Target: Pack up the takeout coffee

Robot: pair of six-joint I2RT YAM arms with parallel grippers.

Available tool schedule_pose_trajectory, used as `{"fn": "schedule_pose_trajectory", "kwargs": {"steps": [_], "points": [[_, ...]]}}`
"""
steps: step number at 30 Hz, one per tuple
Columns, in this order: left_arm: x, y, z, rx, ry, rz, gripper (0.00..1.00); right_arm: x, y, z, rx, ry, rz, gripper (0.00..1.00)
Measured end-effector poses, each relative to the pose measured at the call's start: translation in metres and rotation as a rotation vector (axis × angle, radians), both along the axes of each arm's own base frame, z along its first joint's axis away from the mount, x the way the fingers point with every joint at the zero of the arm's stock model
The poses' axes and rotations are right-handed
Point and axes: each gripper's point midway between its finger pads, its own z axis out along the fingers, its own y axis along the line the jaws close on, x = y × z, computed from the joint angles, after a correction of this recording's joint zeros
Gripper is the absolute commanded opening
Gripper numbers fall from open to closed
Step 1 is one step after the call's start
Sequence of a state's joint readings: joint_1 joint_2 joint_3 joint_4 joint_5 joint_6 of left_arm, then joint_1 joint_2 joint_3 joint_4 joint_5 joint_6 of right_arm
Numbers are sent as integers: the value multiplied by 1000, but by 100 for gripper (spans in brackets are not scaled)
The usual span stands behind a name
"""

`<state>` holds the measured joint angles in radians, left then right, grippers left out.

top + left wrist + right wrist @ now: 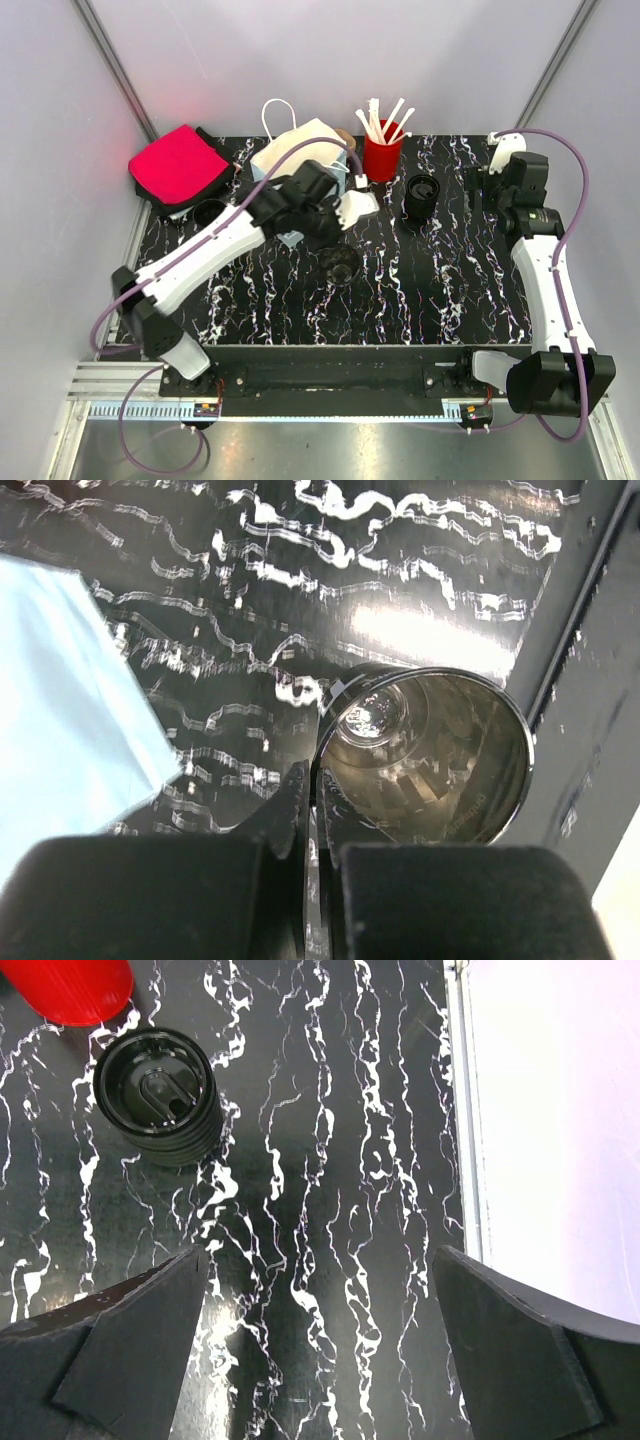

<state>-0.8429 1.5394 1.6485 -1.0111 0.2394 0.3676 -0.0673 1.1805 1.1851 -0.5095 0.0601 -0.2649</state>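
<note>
The takeout coffee (pixel 421 193), a small black cup with a black lid, stands upright at the back right of the marbled table, next to the red cup of stirrers (pixel 381 158). In the right wrist view the takeout coffee (pixel 157 1098) lies up and left of my right gripper (pixel 318 1260), which is open with only table between its fingers. My right gripper (pixel 480 188) hangs just right of the coffee. My left gripper (pixel 318 770) is shut, with the rim of a lidless black cup (pixel 425 755) running between its fingers. The lidless black cup (pixel 340 265) hangs above mid-table from my left gripper (pixel 332 235).
A white and pale blue paper bag (pixel 295 155) with handles stands at the back, behind my left wrist; its blue side (pixel 60 700) fills the left of that view. A pink cloth (pixel 178 163) and another lidless cup (pixel 208 211) are back left. The table's right edge (pixel 458 1110) runs close by.
</note>
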Motion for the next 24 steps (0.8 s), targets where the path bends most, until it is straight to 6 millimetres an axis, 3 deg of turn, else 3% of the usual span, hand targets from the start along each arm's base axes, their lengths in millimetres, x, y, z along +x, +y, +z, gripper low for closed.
{"fn": "schedule_pose_trajectory", "kwargs": {"steps": [14, 24], "points": [[62, -96, -90, -6, 110, 15, 0, 2, -1, -10, 5, -6, -8, 98], [87, -127, -114, -38, 113, 39, 0, 4, -2, -14, 1, -10, -13, 98]]}}
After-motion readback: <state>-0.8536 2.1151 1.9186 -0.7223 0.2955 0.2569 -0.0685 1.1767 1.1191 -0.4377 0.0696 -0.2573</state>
